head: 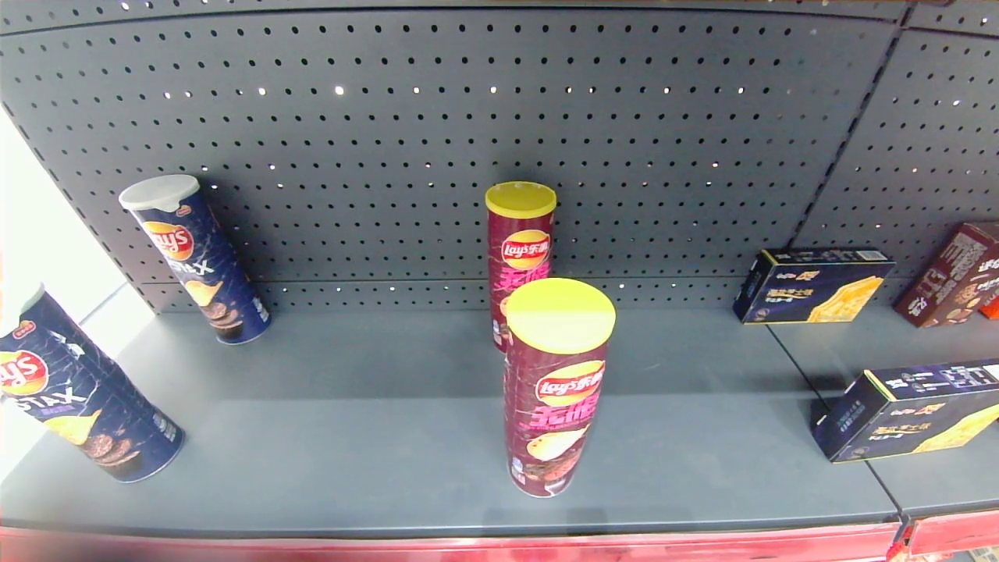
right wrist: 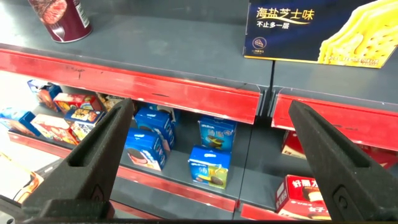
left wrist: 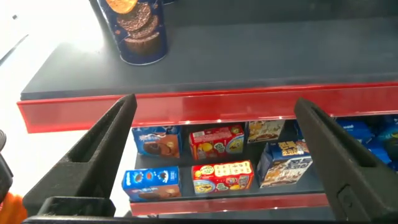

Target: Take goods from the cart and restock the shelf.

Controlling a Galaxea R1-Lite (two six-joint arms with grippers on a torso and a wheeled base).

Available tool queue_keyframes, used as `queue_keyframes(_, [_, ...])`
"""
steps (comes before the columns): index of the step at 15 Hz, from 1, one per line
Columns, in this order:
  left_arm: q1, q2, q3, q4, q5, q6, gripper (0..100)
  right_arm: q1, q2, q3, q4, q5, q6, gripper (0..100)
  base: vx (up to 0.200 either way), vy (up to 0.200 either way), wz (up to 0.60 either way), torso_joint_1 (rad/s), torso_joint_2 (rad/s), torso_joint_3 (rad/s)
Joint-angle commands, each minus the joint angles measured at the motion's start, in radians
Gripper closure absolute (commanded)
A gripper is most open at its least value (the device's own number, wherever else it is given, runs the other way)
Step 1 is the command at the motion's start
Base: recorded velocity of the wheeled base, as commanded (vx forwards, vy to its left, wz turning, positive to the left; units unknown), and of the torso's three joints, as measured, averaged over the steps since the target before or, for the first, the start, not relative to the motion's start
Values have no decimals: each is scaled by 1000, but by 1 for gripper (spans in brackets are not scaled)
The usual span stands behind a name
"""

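Two grippers are seen with fingers spread wide and nothing grasped: the left gripper [left wrist: 216,106] and the right gripper [right wrist: 211,107]. Both are held before the shelf's red front edge [head: 499,546], nearer than the front maroon chip can [head: 556,390]. That yellow-lidded can is stood upright on the grey shelf [head: 351,437], near the edge. Well to its left a navy chip can [head: 78,390] is placed; well to its right a dark blue box [head: 909,410] is laid. Just behind it a second maroon chip can [head: 520,250] is stood by the pegboard back panel [head: 468,117]. Farther back, a second navy can [head: 195,261] is set to its left, and another dark blue box [head: 812,285] and a maroon box [head: 956,273] to its right.
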Motion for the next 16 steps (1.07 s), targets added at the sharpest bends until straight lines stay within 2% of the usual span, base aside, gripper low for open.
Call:
queue_keyframes(1, [0,6,0,-2,0,0,0,0,1,0,-1,0,0,0,0,0,0,0,0,0])
queue_keyframes(6, [0,6,0,0,0,0,0,19,1,-1,3,2,-20,0,0,0,0,0,0,0])
queue_keyframes(7, [0,6,0,0,2,-2,0,31,17,-34,-1,5,-25,0,0,0,0,0,0,0])
queue_keyframes(8, [0,6,0,0,0,0,0,37,175,-230,10,-6,-9,0,0,0,0,0,0,0])
queue_keyframes(10, [0,6,0,0,2,0,0,43,365,-373,7,28,-15,0,0,0,0,0,0,0])
queue_keyframes(12, [0,6,0,0,2,-2,0,48,455,-411,10,69,-58,0,0,0,0,0,0,0])
queue_keyframes(16, [0,6,0,-2,2,-2,0,138,684,-463,-19,169,-74,0,0,0,0,0,0,0])
